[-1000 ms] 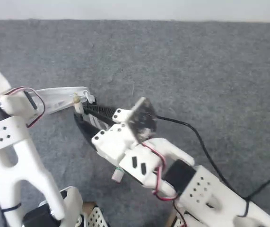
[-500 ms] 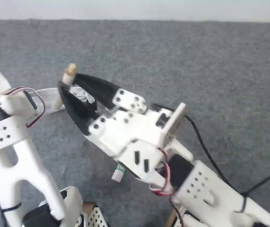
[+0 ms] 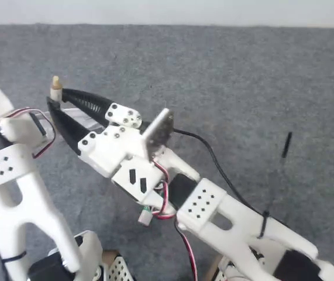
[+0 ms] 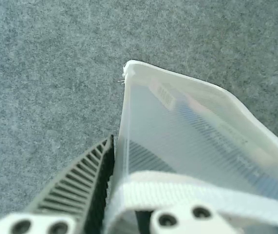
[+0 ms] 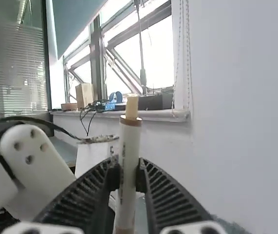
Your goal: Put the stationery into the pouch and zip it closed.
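A translucent white pouch [image 4: 192, 141] with a zip edge hangs over the grey carpet, and stationery shows faintly through its wall. My left gripper [image 4: 117, 195] is shut on its near edge. In the high view a strip of the pouch [image 3: 89, 120] shows between the two arms. My right gripper [image 3: 58, 102] is at the left, over the pouch, shut on a cream pencil [image 3: 55, 88] whose beige tip sticks out past the fingertips. The right wrist view has the right gripper [image 5: 127, 170] clamped on the pencil [image 5: 128, 146], which points towards a window. A black cable tie end sticks up from the right arm at the right.
The left arm's white body [image 3: 14, 175] stands at the left edge, close to the right gripper. The right arm [image 3: 213, 211] stretches from the bottom right, with a black cable [image 3: 213, 161] trailing across the carpet. Grey carpet [image 3: 225, 76] covers the back and right.
My right gripper has swung up and to the left with the pencil, towards the pouch's mouth. The arm's shift moved the black cable tie end at the right. The left arm kept still.
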Controlling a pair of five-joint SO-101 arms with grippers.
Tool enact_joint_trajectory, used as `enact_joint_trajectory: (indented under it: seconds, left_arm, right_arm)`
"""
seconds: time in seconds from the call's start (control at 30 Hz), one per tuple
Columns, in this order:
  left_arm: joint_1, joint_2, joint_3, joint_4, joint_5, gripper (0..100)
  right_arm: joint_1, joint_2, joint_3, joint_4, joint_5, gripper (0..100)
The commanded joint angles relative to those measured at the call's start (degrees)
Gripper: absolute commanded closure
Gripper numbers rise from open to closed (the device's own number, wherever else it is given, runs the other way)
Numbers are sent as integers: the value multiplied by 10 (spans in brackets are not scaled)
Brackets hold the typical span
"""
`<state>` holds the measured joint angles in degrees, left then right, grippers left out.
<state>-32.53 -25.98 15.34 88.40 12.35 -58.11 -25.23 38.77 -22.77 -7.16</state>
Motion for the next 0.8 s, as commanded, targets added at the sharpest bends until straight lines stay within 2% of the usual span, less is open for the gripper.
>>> enact_joint_trajectory:
  seconds: [0.0,0.17,0.43,0.5,0.63,0.77]
  left_arm:
    - [-4,4,5,-12,6,987]
    - [-4,4,5,-12,5,987]
    - [-5,4,6,-12,5,987]
    - [-5,4,6,-12,5,987]
    - [-4,4,11,-14,5,987]
    - [-5,4,11,-14,5,987]
  right_arm:
    - [-2,28,-31,-18,5,993]
    - [1,82,-43,-19,3,991]
    - [2,83,-43,-15,3,989]
    - [1,83,-43,-15,3,940]
    - [0,83,-40,-13,3,760]
    - [1,83,-40,-13,3,735]
